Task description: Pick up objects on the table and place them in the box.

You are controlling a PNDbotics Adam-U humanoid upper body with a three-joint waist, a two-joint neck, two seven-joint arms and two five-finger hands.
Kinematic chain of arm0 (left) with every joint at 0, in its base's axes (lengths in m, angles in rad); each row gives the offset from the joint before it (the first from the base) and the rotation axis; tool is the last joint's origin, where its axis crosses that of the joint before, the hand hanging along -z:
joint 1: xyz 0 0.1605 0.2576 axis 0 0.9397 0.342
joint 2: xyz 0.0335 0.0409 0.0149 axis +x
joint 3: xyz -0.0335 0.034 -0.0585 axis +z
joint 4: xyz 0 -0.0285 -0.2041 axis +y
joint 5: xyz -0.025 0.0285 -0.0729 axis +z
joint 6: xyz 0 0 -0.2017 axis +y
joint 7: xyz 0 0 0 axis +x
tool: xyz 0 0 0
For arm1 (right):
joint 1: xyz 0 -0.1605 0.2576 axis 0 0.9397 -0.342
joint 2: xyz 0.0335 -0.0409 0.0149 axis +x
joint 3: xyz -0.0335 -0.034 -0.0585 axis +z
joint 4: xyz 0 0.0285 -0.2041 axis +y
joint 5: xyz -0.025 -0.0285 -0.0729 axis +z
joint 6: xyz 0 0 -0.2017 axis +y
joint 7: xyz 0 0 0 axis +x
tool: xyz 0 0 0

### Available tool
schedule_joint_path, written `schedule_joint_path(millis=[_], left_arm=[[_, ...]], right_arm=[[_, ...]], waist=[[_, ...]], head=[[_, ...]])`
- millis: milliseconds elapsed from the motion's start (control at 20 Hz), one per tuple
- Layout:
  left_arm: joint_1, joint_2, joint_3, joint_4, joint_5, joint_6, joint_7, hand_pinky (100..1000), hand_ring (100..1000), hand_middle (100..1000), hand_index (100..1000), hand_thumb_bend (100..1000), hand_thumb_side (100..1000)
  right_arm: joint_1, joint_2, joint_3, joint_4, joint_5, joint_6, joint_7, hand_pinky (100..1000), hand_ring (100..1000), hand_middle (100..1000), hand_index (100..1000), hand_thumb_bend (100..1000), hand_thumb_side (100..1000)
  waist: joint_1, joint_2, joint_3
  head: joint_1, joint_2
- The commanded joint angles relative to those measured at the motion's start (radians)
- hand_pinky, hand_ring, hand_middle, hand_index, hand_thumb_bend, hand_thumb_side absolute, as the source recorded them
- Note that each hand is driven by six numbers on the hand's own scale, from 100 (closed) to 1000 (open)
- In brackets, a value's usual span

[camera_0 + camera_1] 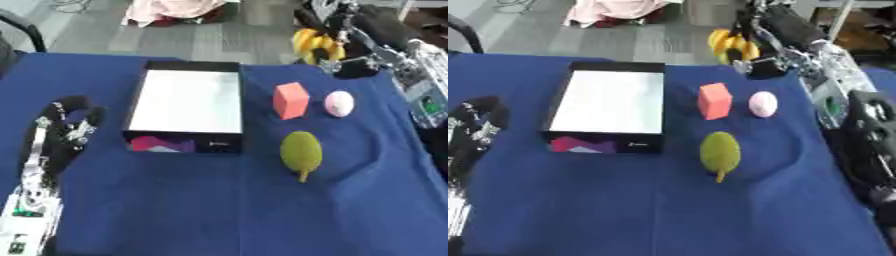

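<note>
Beside box [185, 102], cube [290, 100], open cloth [219, 210]

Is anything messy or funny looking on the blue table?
Nothing is spilled or broken. The box sits open with a bare white floor. The orange block, pink ball and green fruit lie apart on the blue cloth. One oddity: the right hand is holding yellow bananas at the far edge.
</note>
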Motion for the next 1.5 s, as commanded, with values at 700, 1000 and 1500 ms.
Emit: schedule_joint_path(millis=[700,1000,1500], left_arm=[[-0.045,-0.029,-0.032,-0.011,0.008,-0.016,-0.037,641,871,642,743,751,614],[-0.044,-0.027,-0.029,-0.011,0.006,-0.015,-0.034,641,871,642,743,751,614],[-0.034,-0.019,-0.021,-0.003,0.004,-0.012,-0.025,641,872,643,743,753,614]], right_arm=[[-0.041,0.278,-0.019,0.317,0.335,-0.059,-0.068,886,815,793,928,100,567],[-0.04,0.247,-0.026,0.281,0.292,-0.054,-0.045,885,827,857,952,100,677],[-0.105,0.047,-0.091,0.343,-0.051,-0.045,0.307,951,924,973,991,100,547]], waist=[[0.02,-0.006,0.06],[0.02,-0.006,0.05],[0.012,-0.017,0.035]], head=[[-0.078,-0.002],[-0.069,-0.002],[-0.053,-0.002]])
